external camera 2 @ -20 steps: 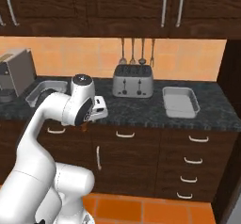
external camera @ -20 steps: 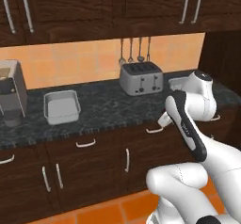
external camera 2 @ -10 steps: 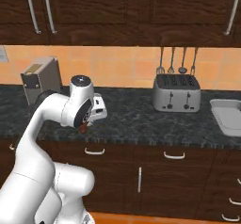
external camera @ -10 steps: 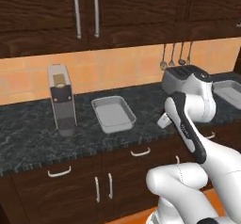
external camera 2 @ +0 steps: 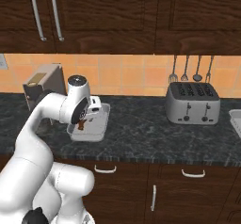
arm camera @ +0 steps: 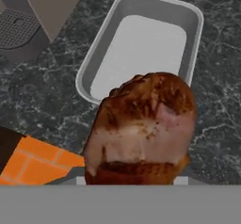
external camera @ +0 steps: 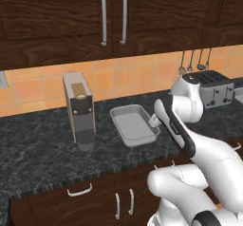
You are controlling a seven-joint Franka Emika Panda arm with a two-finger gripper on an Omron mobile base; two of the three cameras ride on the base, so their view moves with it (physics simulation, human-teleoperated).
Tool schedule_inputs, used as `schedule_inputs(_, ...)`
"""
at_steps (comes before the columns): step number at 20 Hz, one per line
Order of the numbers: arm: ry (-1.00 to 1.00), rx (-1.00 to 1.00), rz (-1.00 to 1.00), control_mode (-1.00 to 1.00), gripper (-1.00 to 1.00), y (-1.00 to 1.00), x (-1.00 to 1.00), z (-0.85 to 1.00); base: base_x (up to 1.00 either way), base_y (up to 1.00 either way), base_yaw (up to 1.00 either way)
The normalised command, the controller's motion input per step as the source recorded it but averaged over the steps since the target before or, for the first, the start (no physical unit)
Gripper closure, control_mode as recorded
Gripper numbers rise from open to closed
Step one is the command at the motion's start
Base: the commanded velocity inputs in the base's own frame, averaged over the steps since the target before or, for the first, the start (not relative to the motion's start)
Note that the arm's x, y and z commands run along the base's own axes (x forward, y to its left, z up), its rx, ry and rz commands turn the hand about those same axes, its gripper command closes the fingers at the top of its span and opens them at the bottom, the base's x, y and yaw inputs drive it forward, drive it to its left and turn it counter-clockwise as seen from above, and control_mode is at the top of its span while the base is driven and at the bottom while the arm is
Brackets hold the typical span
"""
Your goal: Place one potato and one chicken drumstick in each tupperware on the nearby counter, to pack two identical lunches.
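My gripper (external camera 2: 83, 122) is shut on a browned orange chicken drumstick (arm camera: 141, 129), whose thick end faces the hand camera and hides the fingertips. The hand hangs over the near right edge of a pale grey tupperware (external camera: 134, 125), which lies bare on the dark speckled counter (external camera: 38, 158). From the right base view the drumstick (external camera 2: 81, 125) hangs just above this tray's (external camera 2: 101, 119) front part. In the hand view the tray (arm camera: 141, 53) lies below and beyond the drumstick. A second tupperware (external camera 2: 236, 119) peeks in at the far right edge. The potato is out of view.
A tall coffee machine (external camera: 79, 108) stands just left of the tray. A silver four-slot toaster (external camera 2: 192, 103) sits to the right, with utensils (external camera 2: 190, 68) hanging on the wall above it. Dark wall cabinets hang overhead; drawers with silver handles run below the counter.
The whole picture has slid right as the base drove left. The tray and coffee machine now sit mid-view. The arm keeps its pose with the drumstick held.
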Motion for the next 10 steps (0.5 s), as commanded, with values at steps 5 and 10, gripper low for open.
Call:
schedule_inputs(5, 0.03, 0.00, -0.01, -1.00, 1.00, 0.66, 1.00, -0.17, 0.00, 0.00, 0.00)
schedule_inputs(10, 0.01, -0.02, 0.00, -1.00, 1.00, 0.29, 1.00, -0.17, 0.00, 0.00, 0.00)
